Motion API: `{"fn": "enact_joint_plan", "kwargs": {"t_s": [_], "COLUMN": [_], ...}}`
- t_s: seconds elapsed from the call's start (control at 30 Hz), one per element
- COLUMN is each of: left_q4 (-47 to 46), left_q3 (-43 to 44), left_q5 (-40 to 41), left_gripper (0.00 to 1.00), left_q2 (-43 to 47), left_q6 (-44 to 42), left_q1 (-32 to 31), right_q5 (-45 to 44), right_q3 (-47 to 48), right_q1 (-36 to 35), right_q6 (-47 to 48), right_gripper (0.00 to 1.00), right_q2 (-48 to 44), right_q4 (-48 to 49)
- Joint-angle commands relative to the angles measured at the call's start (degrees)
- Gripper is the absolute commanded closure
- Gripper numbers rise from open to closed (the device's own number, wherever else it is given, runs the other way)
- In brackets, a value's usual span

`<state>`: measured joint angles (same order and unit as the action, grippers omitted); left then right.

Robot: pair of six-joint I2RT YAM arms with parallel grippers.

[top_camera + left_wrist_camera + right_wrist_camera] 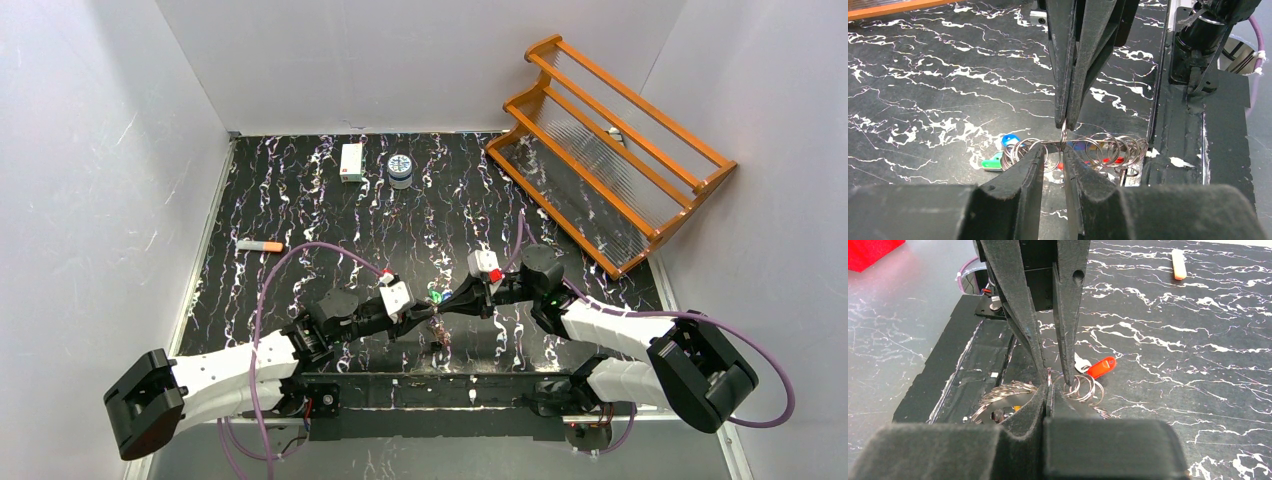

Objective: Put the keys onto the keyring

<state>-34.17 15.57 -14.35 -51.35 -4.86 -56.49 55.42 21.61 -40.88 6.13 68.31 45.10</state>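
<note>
1. The keyring [1098, 149], a string of thin silver loops, hung well above the table [300, 200] near its front edge, right between the two arms.
2. The left gripper [428, 308] and the right gripper [462, 300] met there almost tip to tip, so neither arm was the nearer; both were on the bunch.
3. In the left wrist view the loops ran side to side, with the long axis crossways to both sets of fingers.
4. The left jaws stood a narrow gap apart with a loop of the keyring lying in that gap; I judged them not clamped on it.
5. The right jaws were pressed fully together, and a thin silver edge stuck out from their tips. It looked like part of the keyring, though a key blade could not be ruled out.
6. The keys [1009, 140] dangled from the loops: blue and green caps on one side of the pinch, red on the other.
7. As a judgement, the coming move turned on the short stretch of wire between the two grippers, which lay directly ahead of both tips.
8. At the far edge stood a round tin [401, 170], apparently lidded, and a white box [351, 161]; their contents were hidden.
9. The orange rack [560, 218] stood tilted at the far right; what it held could not be made out
</note>
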Motion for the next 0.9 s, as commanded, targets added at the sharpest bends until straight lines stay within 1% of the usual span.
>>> {"fn": "enact_joint_plan", "kwargs": {"t_s": [0.0,0.1,0.23,0.47,0.6,0.7,0.8,0.87], "left_q4": [-1.6,-1.6,-1.6,-1.6,-1.6,-1.6,-1.6,-1.6], "left_q3": [2.4,2.4,2.4,2.6,2.9,2.9,2.8,2.7], "left_q5": [0.6,0.5,0.4,0.6,0.1,0.2,0.3,0.4], "left_gripper": [0.80,0.77,0.77,0.81,0.76,0.75,0.78,0.84], "left_q2": [0.1,0.3,0.3,-0.4,-0.6,-0.8,-0.8,-0.8], "left_q6": [0.3,0.5,0.6,0.6,0.8,0.8,0.8,0.8], "left_q1": [-0.2,-0.1,-0.2,-0.1,-0.1,-0.2,-0.2,-0.2], "right_q5": [1.5,1.4,1.5,1.5,1.4,1.4,1.5,1.4], "right_q3": [1.0,1.1,1.1,1.1,1.2,1.3,1.5,1.4], "right_q1": [0.1,0.1,0.1,0.1,0.1,0.2,0.1,0.2], "right_q6": [-0.6,-0.7,-0.8,-1.0,-0.8,-0.8,-0.8,-0.8], "right_gripper": [0.99,0.99,0.99,0.99,0.99,0.99,0.99,0.99], "right_q2": [0.3,0.3,0.3,0.3,0.2,0.4,0.5,0.4], "right_q4": [3.5,3.5,3.5,3.4,3.2,3.0,2.9,2.8]}}
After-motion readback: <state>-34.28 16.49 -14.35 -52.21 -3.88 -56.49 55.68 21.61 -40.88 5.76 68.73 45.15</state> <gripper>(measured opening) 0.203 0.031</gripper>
